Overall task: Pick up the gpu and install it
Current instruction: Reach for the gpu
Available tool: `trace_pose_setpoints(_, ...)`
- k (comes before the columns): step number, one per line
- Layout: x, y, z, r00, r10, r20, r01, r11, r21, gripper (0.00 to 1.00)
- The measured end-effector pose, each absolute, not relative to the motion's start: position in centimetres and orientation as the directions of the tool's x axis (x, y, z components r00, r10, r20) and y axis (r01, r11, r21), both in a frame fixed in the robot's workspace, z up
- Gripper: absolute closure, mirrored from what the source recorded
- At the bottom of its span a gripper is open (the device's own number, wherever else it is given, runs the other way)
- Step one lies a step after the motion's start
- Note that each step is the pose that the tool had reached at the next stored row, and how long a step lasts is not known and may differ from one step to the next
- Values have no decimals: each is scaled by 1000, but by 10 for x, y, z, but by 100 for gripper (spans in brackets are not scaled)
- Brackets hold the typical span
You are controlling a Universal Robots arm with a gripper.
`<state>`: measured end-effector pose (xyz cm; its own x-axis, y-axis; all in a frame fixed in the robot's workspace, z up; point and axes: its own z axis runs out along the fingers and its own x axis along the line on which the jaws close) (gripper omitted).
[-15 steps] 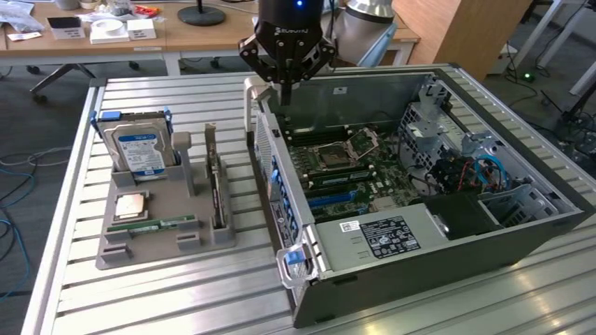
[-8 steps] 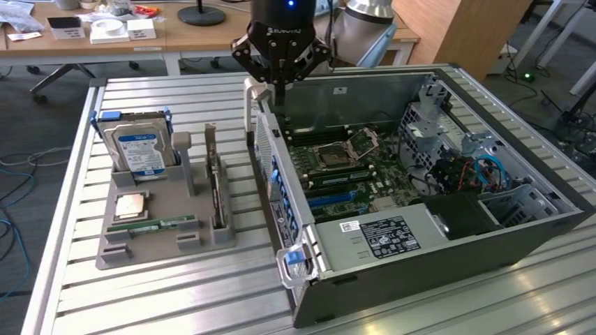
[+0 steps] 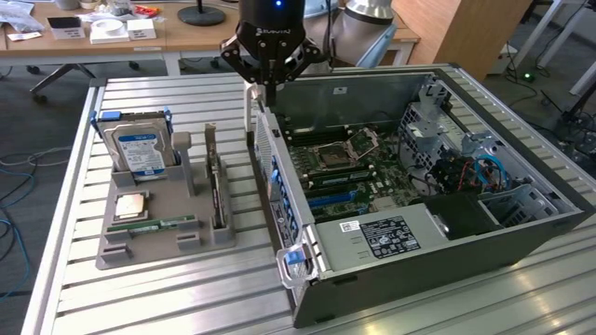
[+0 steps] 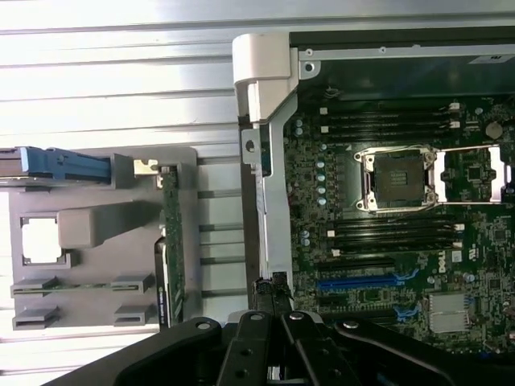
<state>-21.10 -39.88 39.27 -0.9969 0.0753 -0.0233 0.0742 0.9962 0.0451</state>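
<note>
The gpu is a thin dark card standing on edge in a slot of the grey holder, with its metal bracket at the far end. The wrist view looks down on the gpu edge-on. My gripper hangs shut and empty over the back left corner of the open computer case, above its white corner piece. That puts it to the exterior view's right of the gpu and apart from it. In the wrist view my gripper sits over the case wall beside the motherboard.
The holder also carries a hard drive in a blue frame, a processor chip and a green memory stick. The motherboard lies exposed with blue slots. A desk with small boxes stands behind the slatted table.
</note>
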Motion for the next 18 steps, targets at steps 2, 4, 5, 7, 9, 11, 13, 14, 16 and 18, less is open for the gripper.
trace_pose_setpoints(2, -215, -399, 393, -997, 75, -23, 74, 996, 45, 89)
trace_pose_setpoints(4, -219, -399, 392, -997, 75, -23, 74, 996, 45, 89)
trace_pose_setpoints(5, -221, -399, 392, -997, 75, -23, 74, 996, 45, 89)
trace_pose_setpoints(7, -224, -399, 392, -997, 75, -23, 74, 996, 45, 89)
trace_pose_setpoints(9, -228, -399, 392, -997, 75, -23, 74, 996, 45, 89)
trace_pose_setpoints(11, -231, -398, 392, -997, 75, -23, 74, 996, 45, 89)
trace_pose_setpoints(13, -234, -398, 392, -997, 76, -23, 74, 996, 45, 89)
trace_pose_setpoints(14, -236, -398, 392, -997, 76, -23, 74, 996, 45, 89)
trace_pose_setpoints(16, -239, -398, 392, -997, 76, -23, 74, 996, 45, 89)
trace_pose_setpoints(18, -243, -398, 392, -997, 76, -23, 74, 996, 45, 89)
